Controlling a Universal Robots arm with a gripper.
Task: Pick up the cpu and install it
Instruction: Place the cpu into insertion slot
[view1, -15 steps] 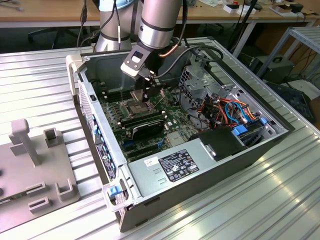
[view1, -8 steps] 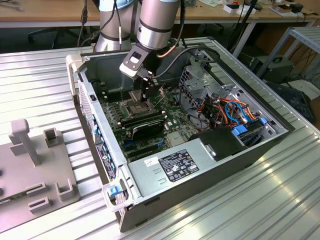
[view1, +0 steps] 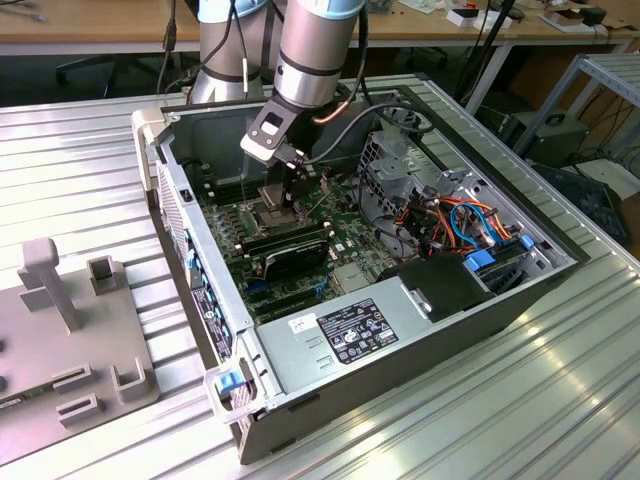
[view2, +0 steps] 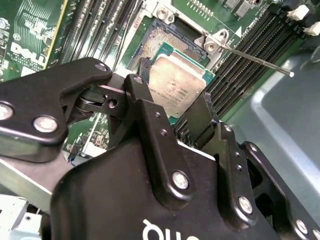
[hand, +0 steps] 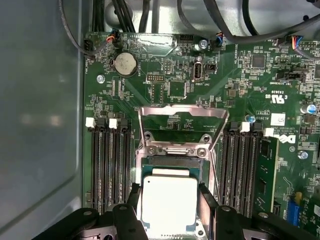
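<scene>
Open computer case (view1: 400, 395) lying on its side on a ribbed metal table (view1: 560, 400), with the Universal Robots arm (view1: 315, 50) reaching down into it from above. The green motherboard (hand: 170, 90) covers the floor of the case. At its centre sits the processor socket (view2: 162, 42), flanked on two sides by banks of black memory slots (hand: 107, 165). The socket's metal load plate (hand: 182, 108) stands swung open, and its thin latch lever (view2: 260, 62) is released and points away from the socket.

The tool (view1: 293, 190) hangs directly over the socket. Its two black fingers (view2: 145, 107) are closed on opposite edges of the cpu (view2: 177, 85), so the chip sits squarely between them with its silver-grey top facing up.

The cpu is just above or partly on the socket, not beside it. It covers the part nearer the tool, while a strip of bare contact field shows beyond its far edge, toward the hinge of the load plate. The chip appears slightly offset from the socket frame, and whether it is seated cannot be told.
</scene>
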